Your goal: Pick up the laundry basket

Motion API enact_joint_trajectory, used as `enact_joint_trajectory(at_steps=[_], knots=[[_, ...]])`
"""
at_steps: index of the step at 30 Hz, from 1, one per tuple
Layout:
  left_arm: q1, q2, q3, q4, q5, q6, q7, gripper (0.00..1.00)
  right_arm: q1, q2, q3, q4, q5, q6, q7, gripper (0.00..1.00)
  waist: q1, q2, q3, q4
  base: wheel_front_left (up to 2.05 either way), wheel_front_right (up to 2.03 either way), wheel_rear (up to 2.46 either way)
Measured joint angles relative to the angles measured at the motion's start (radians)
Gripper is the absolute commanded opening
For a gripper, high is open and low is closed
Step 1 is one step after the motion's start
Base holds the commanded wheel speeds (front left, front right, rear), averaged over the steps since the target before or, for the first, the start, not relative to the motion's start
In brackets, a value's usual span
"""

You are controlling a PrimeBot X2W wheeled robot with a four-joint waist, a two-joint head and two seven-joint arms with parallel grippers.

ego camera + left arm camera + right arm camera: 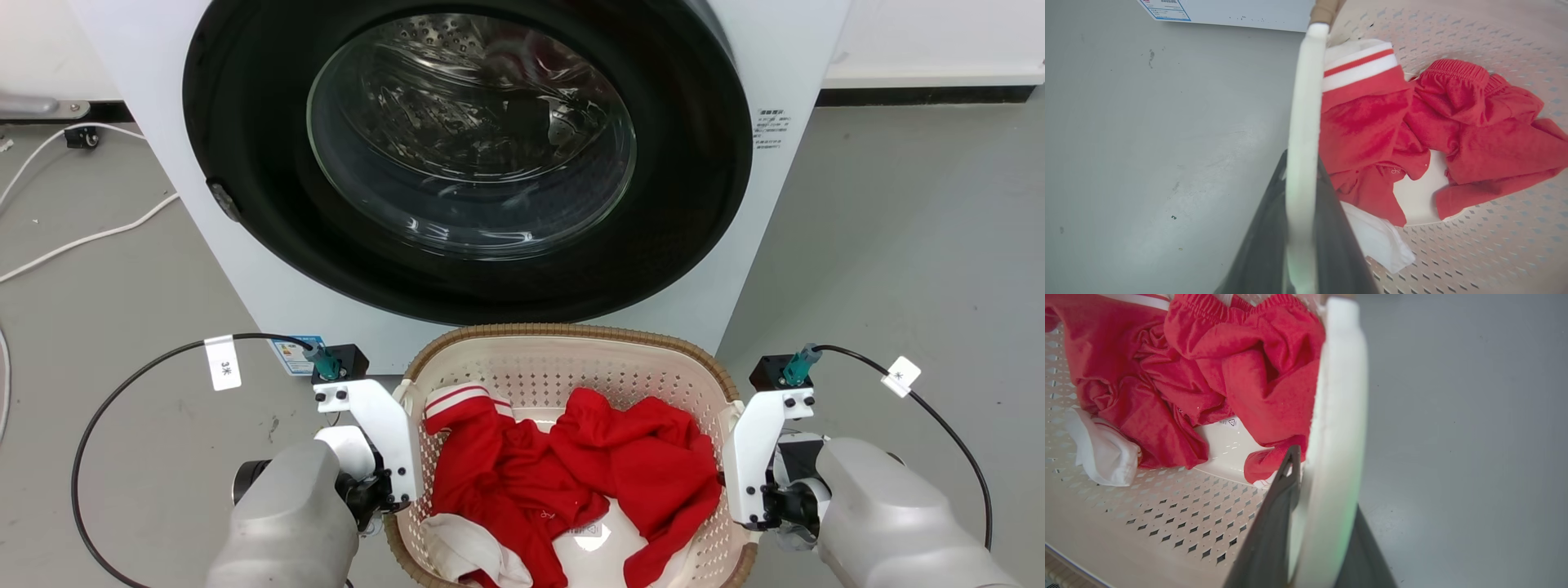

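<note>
In the head view, the laundry basket [571,333] sits low in the middle, just in front of the washing machine [784,212], under its round glass door [465,147]. Grey floor [914,269] lies to both sides. Whether the basket's bottom touches the floor cannot be told. Inside it lie crumpled red clothes [588,465], with a white piece [473,551] near the basket's near-left corner. The left tool [390,490] is against the basket's left side and the right tool [753,506] is against its right side, so the basket stands between them. Here their fingers are hidden below white brackets.

In the left wrist view, the basket's white left handle [1306,102] rises straight up from between the left tool's two dark fingers [1261,245]. One finger is on the outer side toward the floor, the other on the inner side toward the red clothes. Both lie against the handle, so the tool is clamped on it. The brown rim [1325,10] shows at the handle's far end, and the perforated wall curves away to the right.

In the right wrist view, the white right handle [1339,396] likewise stands between the right tool's dark fingers [1274,522]. The inner finger is beside the red clothes and the outer one is toward the bare floor. Both press the handle, so this tool is also clamped on it. The white piece lies at the far left, against the perforated wall.
</note>
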Motion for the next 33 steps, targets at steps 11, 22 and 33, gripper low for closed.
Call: enact_joint_trajectory(at_steps=[11, 22, 33], knots=[[0.001, 0.002, -0.008, 0.001, -0.009, 0.001, -0.018, 0.00, -0.001, 0.001, 0.018, 0.003, 0.016, 0.000, -0.002, 0.00, 0.0000, 0.0000, 0.002, -0.004, 0.00, 0.00, 0.00], [0.005, 0.002, -0.016, 0.001, -0.019, 0.001, -0.026, 0.00, -0.002, 0.001, 0.035, 0.006, 0.027, 0.000, -0.006, 0.00, 0.0001, 0.0000, 0.000, -0.007, 0.00, 0.00, 0.00], [0.011, 0.004, -0.023, 0.001, -0.035, 0.001, -0.029, 0.00, -0.004, 0.001, 0.053, 0.010, 0.040, 0.000, -0.010, 0.00, 0.0000, 0.0000, -0.003, -0.009, 0.00, 0.00, 0.00]])
